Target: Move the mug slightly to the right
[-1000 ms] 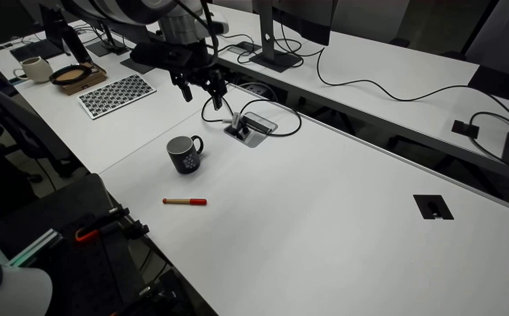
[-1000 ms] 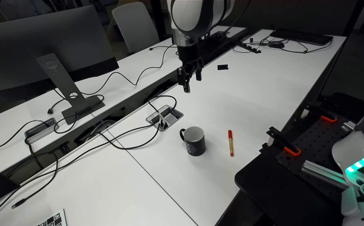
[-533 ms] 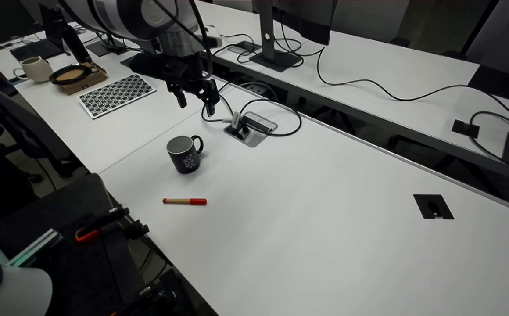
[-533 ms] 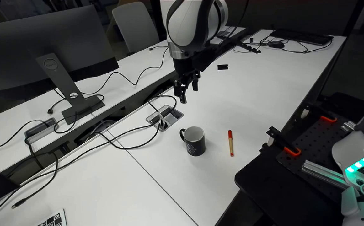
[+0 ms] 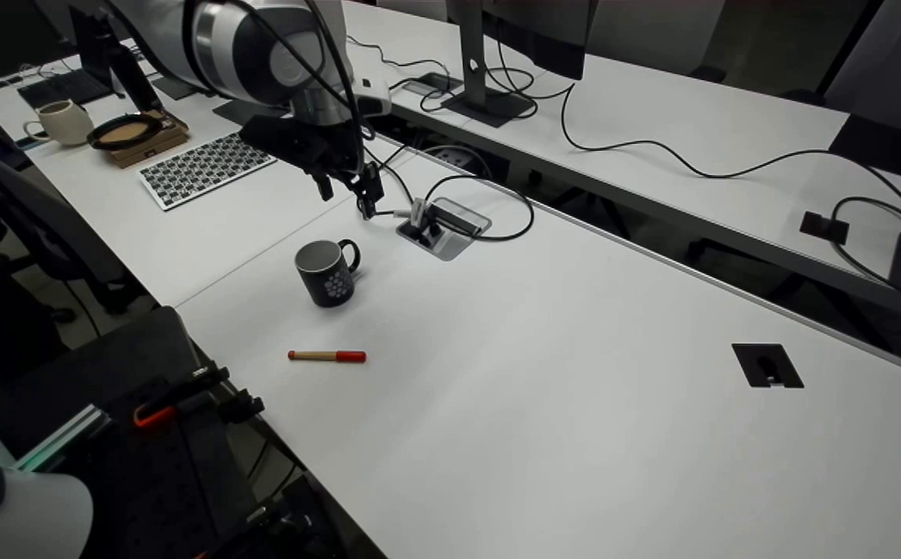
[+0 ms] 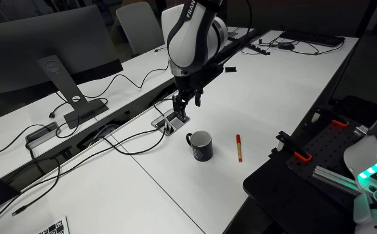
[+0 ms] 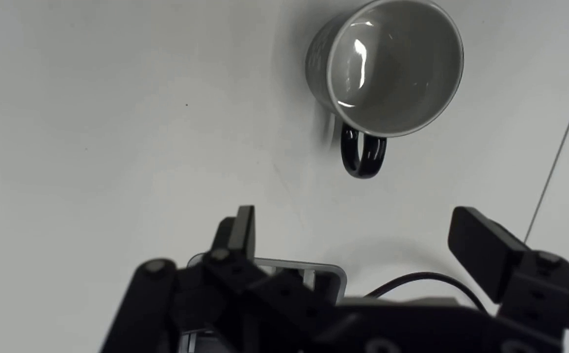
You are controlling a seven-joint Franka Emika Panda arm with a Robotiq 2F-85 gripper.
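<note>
The dark mug stands upright on the white table in both exterior views (image 5: 328, 281) (image 6: 203, 152). Its grey inside (image 7: 402, 68) shows at the top of the wrist view. Its black loop handle (image 7: 370, 164) points toward my gripper. My gripper (image 7: 353, 215) is open with nothing between its fingers. It hangs above the table beside the mug on the handle side, apart from it, in both exterior views (image 5: 346, 202) (image 6: 190, 110). In the wrist view the handle lies ahead of the gap between the fingertips.
A red-capped marker (image 5: 326, 356) lies near the mug. A socket recess (image 6: 179, 126) with black cables (image 5: 530, 213) lies close to the gripper, partly under it in the wrist view (image 7: 331, 268). A keyboard (image 5: 206, 167), a pale mug (image 5: 66, 124) and a monitor (image 6: 68, 81) stand farther off.
My gripper has come down toward the table and closer to the mug's handle side. It stays open. The mug and the marker have not moved.
</note>
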